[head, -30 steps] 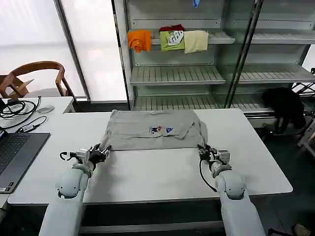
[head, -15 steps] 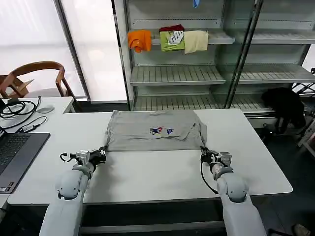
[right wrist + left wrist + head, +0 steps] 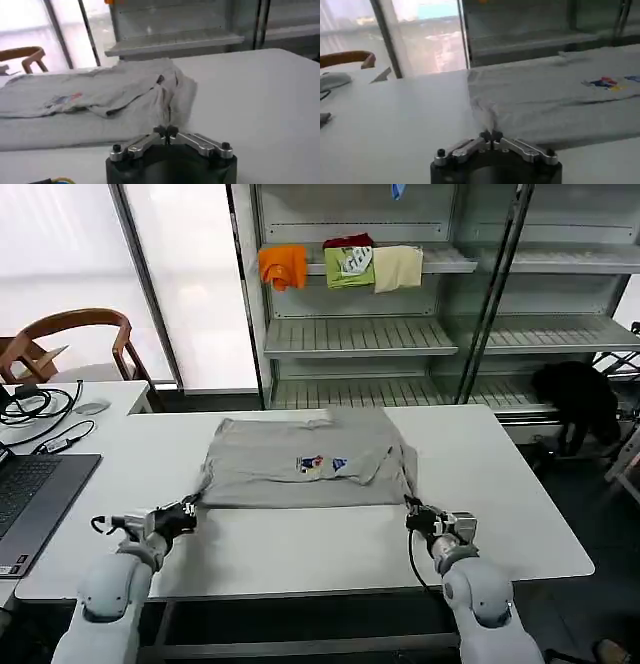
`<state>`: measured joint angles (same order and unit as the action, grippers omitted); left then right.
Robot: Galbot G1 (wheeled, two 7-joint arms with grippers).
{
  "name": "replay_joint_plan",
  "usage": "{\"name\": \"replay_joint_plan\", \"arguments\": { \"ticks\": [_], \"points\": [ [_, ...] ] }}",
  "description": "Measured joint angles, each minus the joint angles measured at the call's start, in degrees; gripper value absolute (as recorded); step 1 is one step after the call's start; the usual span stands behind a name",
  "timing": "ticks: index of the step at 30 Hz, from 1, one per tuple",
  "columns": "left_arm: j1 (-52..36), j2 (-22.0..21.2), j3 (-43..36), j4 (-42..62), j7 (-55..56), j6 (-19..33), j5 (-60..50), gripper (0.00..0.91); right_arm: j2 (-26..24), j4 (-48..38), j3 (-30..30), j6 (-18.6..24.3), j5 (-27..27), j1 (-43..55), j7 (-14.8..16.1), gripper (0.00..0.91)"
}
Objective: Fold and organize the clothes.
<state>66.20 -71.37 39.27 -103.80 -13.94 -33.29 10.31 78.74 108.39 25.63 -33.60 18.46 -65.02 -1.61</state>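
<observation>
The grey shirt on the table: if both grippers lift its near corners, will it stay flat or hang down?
The shirt would probably sag between the left gripper and right gripper: it already puckers at each pinch. It looks thin and light. Its bunched right side may unfold.
</observation>
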Motion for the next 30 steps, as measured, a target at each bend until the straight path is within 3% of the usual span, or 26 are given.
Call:
{"name": "replay_joint_plan", "arguments": {
  "ticks": [15,28,29,30],
  "points": [
    [18.15,-3.35,7.10,-15.59,2.33,0.10,6.94,0.000,0.78,13.65,-2.83,0.17,-5.05,-13.79,-2.31,0.000],
    [22.56,-5.97,9.99,-18.48,5.06,0.23,6.67,0.010,0.65,16.85,-3.02,0.28,-8.25,-19.11,-2.53,0.000],
    [22.80,-6.12,10.06,-18.54,5.15,0.24,6.64,0.020,0.70,17.08,-3.00,0.28,-8.38,-19.41,-2.41,0.111],
    [23.13,-6.32,10.06,-18.59,5.26,0.25,6.58,0.514,0.73,17.23,-2.97,0.28,-8.49,-19.64,-2.35,0.907]
  ]
}}
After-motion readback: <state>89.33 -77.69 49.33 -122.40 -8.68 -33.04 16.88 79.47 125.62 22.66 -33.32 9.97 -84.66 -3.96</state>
